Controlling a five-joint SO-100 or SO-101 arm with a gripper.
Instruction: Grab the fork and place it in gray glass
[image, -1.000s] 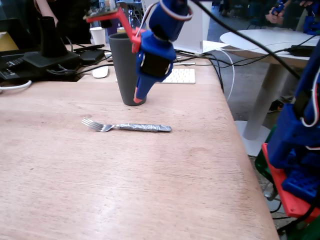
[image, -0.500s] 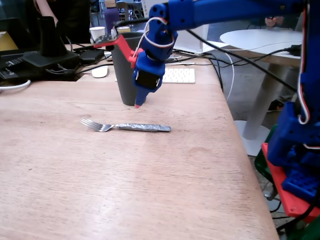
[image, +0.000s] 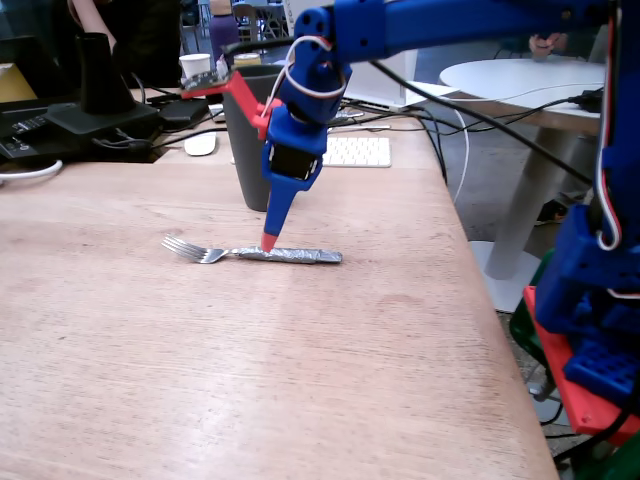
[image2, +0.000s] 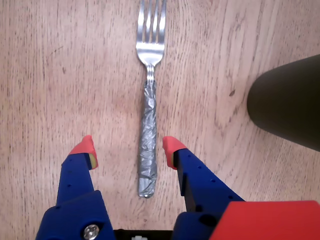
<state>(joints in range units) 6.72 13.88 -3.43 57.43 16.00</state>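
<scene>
Our gripper (image2: 128, 148) sits closest to the wrist camera, its two red-tipped fingers (image2: 84, 147) spread wide and holding nothing, one on each side of the fork's (image2: 149, 127) foil-wrapped handle. We see clear wood between each tip and the foil, so no contact shows yet. The fork lies flat on the table (image: 200, 380), tines pointing away from the gripper in the wrist view; in the fixed view the tines point left and one red tip comes down right at the handle, though we cannot tell whether it touches the wood.

The glass (image2: 290, 105) stands upright to the right of the fork in the wrist view, and just behind the gripper in the fixed view, near but apart from the fork.

We judge the grasp is about to begin, and several things could spoil it. The handle lies closer to the right finger, so closing may push the fork sideways before both tips bite. The fork is thin and flat on the wood; if the tips stay too high they may close above it or only graze the foil. Crinkled foil could slide or crush under the tips. Held near the handle's end, the tine end may droop and swing, and it could strike the glass's rim or tip the glass during the move across.
</scene>
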